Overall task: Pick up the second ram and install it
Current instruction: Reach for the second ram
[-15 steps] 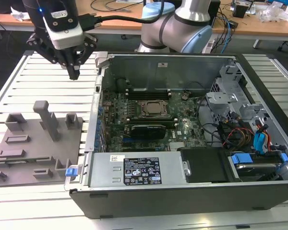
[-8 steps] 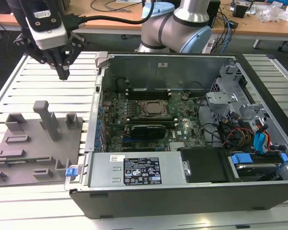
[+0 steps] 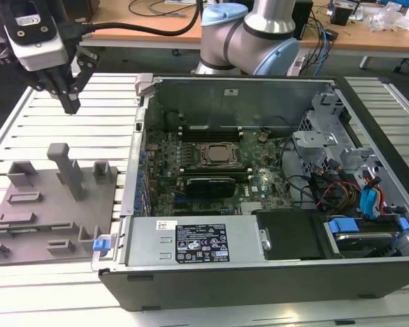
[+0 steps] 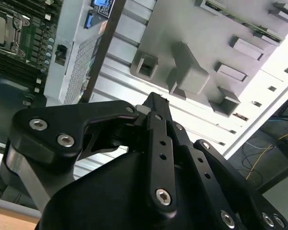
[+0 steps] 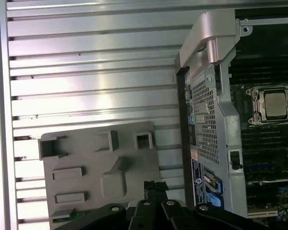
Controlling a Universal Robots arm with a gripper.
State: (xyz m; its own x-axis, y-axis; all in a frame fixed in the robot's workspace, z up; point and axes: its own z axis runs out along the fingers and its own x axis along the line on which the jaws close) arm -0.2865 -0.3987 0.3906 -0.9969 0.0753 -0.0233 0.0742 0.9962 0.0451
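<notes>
One arm reaches out to the exterior view's far left, its gripper (image 3: 71,106) pointing down, high above the grey holder block (image 3: 54,204) on the slatted surface (image 3: 75,136). The jaws are pressed together and grip nothing. In the second wrist view, the second ram (image 4: 244,24) is a long, thin green strip seated along one edge of that block, well apart from the gripper. The open computer case (image 3: 259,286) stands just right of the block.
</notes>
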